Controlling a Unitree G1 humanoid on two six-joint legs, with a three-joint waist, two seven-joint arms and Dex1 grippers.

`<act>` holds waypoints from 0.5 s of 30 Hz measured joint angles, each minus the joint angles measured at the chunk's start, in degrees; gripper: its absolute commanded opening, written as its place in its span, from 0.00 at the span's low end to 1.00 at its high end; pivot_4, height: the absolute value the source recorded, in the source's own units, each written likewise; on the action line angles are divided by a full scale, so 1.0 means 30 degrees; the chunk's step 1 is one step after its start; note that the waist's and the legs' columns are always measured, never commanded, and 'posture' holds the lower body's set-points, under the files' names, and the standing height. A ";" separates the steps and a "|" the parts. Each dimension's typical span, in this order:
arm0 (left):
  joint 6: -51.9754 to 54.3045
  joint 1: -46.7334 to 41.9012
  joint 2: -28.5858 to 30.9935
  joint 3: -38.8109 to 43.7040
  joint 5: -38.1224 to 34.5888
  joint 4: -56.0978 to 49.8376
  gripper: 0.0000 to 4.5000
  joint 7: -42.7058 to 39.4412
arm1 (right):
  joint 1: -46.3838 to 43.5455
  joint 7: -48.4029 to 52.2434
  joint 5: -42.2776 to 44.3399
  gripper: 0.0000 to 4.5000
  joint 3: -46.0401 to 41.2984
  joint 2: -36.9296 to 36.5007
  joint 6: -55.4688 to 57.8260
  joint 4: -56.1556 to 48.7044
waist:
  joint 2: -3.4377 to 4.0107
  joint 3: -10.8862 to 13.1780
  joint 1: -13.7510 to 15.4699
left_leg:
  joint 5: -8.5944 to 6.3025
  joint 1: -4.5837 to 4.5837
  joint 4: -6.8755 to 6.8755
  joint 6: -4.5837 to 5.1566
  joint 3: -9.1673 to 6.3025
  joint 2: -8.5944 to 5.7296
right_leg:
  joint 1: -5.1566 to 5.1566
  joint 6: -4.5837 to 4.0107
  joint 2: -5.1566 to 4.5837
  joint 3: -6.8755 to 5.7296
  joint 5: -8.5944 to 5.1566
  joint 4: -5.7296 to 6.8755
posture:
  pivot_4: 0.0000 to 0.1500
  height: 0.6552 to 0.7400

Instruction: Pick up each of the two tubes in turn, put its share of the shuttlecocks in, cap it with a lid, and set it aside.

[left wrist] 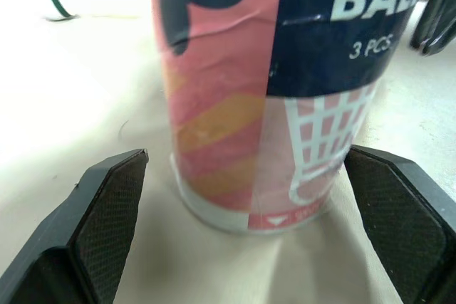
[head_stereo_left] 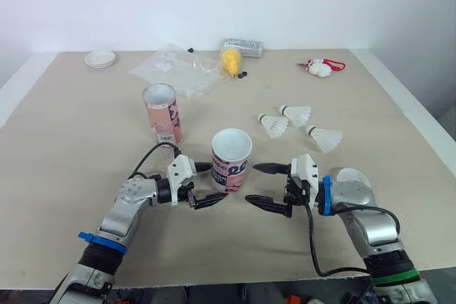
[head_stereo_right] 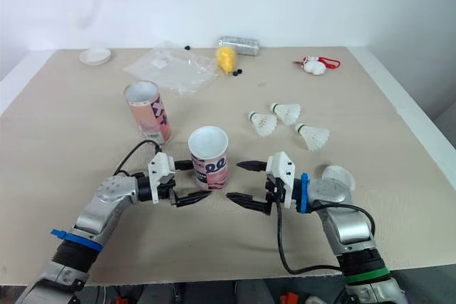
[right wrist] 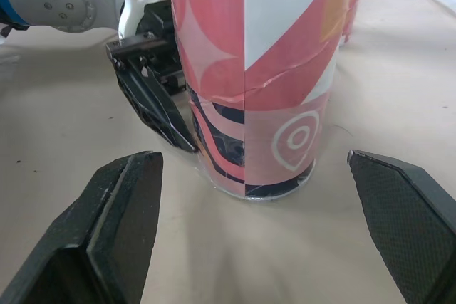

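A pink and navy tube (head_stereo_left: 231, 159) stands upright with its top open near the table's front. My left gripper (head_stereo_left: 211, 184) is open at its left side, one finger along the tube's wall and one in front of it. My right gripper (head_stereo_left: 251, 184) is open just right of the tube, not touching it. In the left wrist view the tube (left wrist: 278, 90) stands between the wide-apart fingers (left wrist: 107, 226). A second open tube (head_stereo_left: 162, 113) stands behind and to the left. Three white shuttlecocks (head_stereo_left: 296, 114) lie to the right. A round white lid (head_stereo_right: 338, 176) lies behind my right wrist.
A clear plastic bag (head_stereo_left: 178, 67), a yellow item (head_stereo_left: 230, 60) and a clear packet (head_stereo_left: 243, 47) lie at the back. A white dish (head_stereo_left: 100, 58) sits at the back left, a red-and-white item (head_stereo_left: 320, 67) at the back right. The table edge (head_stereo_left: 420, 122) runs along the right.
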 measured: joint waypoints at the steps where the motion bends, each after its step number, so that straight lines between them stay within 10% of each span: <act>1: 0.0118 0.0222 0.0048 0.0292 -0.0499 -0.0257 1.00 -0.0177 | -0.0090 0.0147 -0.0024 0.99 0.0019 0.0030 -0.0116 0.0166 | 0.0004 0.0029 0.0004 | -0.0001 -0.0014 -0.0002 -0.0002 -0.0005 0.0002 | -0.0014 0.0006 0.0002 -0.0002 -0.0001 0.0001 | 1.00 1.00; 15: -0.1735 0.1871 0.0366 0.1968 -0.2505 -0.2764 1.00 -0.1267 | -0.1297 0.0666 -0.1045 0.99 0.1461 0.1846 -0.2424 0.3051 | -0.0002 0.0134 0.0109 | -0.0015 -0.0023 0.0021 -0.0015 -0.0013 0.0000 | -0.0002 0.0021 -0.0001 -0.0007 -0.0003 0.0003 | 1.00 1.00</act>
